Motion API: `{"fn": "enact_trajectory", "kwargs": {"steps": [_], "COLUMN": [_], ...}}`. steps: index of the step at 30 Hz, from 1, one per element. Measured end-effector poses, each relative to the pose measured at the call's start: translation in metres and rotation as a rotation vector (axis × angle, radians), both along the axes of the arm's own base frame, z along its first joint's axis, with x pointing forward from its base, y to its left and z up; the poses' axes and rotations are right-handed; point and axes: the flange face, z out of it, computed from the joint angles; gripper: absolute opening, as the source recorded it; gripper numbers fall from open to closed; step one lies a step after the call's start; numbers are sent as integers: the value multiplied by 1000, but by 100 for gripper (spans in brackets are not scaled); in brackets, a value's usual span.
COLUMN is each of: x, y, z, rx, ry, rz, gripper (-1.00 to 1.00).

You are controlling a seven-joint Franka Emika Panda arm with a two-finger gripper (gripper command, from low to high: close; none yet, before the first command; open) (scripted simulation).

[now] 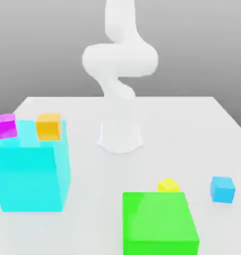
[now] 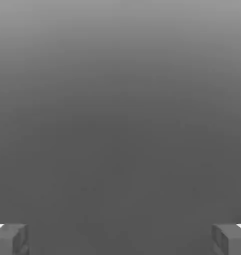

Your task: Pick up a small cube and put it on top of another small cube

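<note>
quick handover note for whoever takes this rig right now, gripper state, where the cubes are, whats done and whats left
Gripper: open, holding nothing; the hand view sees plain grey between the fingertips.
Small sky-blue cube: on the white table, at the exterior view's right, beside the big green block.
Small magenta cube: on top of the big cyan block, at the exterior view's left, next to a small orange cube.
A small yellow cube sits at the green block's far edge.
Done: nothing yet.
Left: grasp the sky-blue cube, carry it over, set it on the magenta cube.
</note>
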Motion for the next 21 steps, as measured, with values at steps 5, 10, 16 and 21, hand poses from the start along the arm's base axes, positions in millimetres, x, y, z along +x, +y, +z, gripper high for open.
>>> {"fn": "enact_trajectory", "kwargs": {"steps": [5, 10, 16, 21], "x": [43, 49, 10, -59], "y": [73, 146, 221, 268], "z": [-101, -207, -333, -432], "rx": [-113, -224, -357, -473], "ry": [147, 279, 424, 535], "rz": [259, 523, 850, 1150], "gripper": [0, 0, 0, 0]}}
